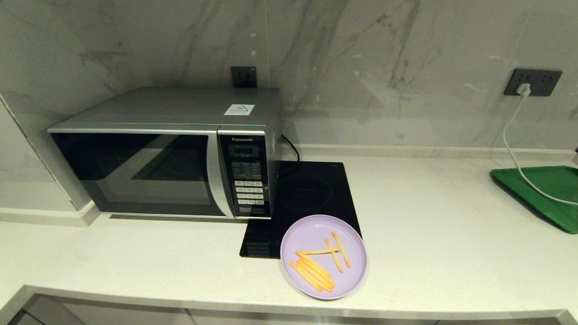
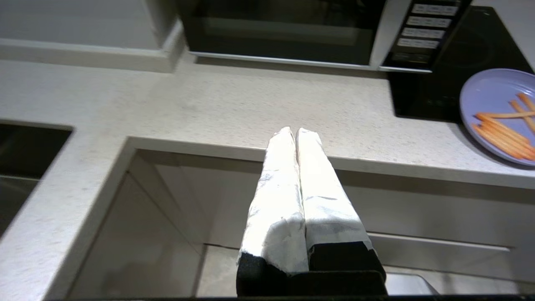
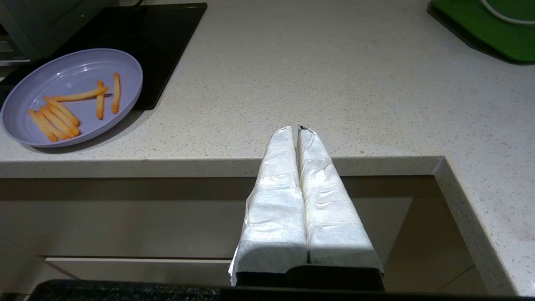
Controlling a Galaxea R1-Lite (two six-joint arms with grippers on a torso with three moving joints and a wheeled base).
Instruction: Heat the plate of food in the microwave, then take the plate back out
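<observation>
Both grippers' jaws clenched, empty, off counter edge; plate of food (image 1: 323, 256) well apart, beside microwave (image 1: 167, 153).

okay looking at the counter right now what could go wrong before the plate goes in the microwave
1. The plate of food is near the counter's front edge and sits partly on the black hob; a clumsy grab might tip it or spill the loose fries.
2. The microwave door is shut, and the left gripper and right gripper both have fingers closed, below the counter edge, so one must open the door first.
</observation>
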